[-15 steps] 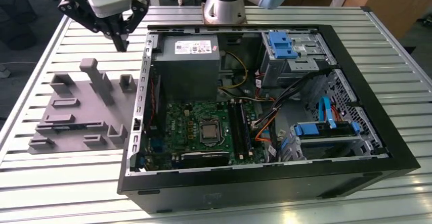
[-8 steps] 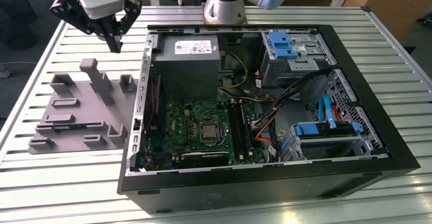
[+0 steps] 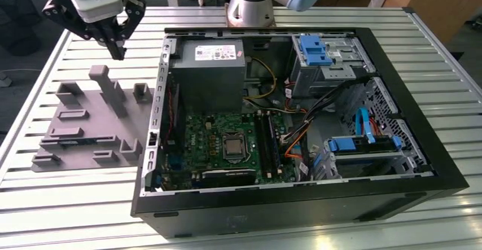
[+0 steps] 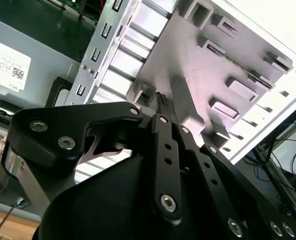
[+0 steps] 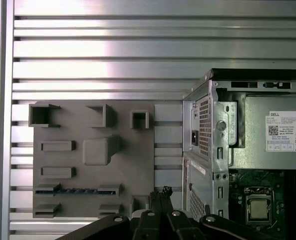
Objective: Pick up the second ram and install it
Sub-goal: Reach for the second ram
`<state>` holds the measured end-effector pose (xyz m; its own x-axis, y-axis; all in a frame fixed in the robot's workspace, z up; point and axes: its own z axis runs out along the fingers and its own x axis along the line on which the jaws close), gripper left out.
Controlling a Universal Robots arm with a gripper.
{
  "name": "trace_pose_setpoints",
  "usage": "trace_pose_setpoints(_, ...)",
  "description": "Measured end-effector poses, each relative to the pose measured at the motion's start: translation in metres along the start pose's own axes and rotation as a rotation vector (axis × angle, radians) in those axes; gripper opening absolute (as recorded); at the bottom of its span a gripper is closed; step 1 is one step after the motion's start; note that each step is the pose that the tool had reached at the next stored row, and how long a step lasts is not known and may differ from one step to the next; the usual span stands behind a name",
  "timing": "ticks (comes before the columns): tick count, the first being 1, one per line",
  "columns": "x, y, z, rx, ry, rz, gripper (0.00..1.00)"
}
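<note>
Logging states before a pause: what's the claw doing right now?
Claw: closed, holding nothing; the second ram lies in the grey holder.

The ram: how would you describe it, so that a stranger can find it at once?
Find the grey holder plate on the slatted table, beside the computer case. The ram runs between two low blocks on that plate: a thin dark blue strip, where everything around is grey.

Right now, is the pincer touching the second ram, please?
Apart. The exterior view shows the pincer raised, well clear of the second ram lying in its grey holder.
</note>
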<state>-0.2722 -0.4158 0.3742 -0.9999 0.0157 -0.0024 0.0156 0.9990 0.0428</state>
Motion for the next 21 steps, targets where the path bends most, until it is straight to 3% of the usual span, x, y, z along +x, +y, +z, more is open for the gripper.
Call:
trace_pose_setpoints(5,0.0086,-0.0002,0.0006,0.0000,0.0002,-0.006,0.11)
trace_pose_setpoints(13,0.0120,-0.0007,0.0006,0.0001,0.0003,-0.006,0.11)
trace_pose_setpoints(21,0.0228,-0.0100,0.0012,0.0000,0.0003,-0.007,0.11)
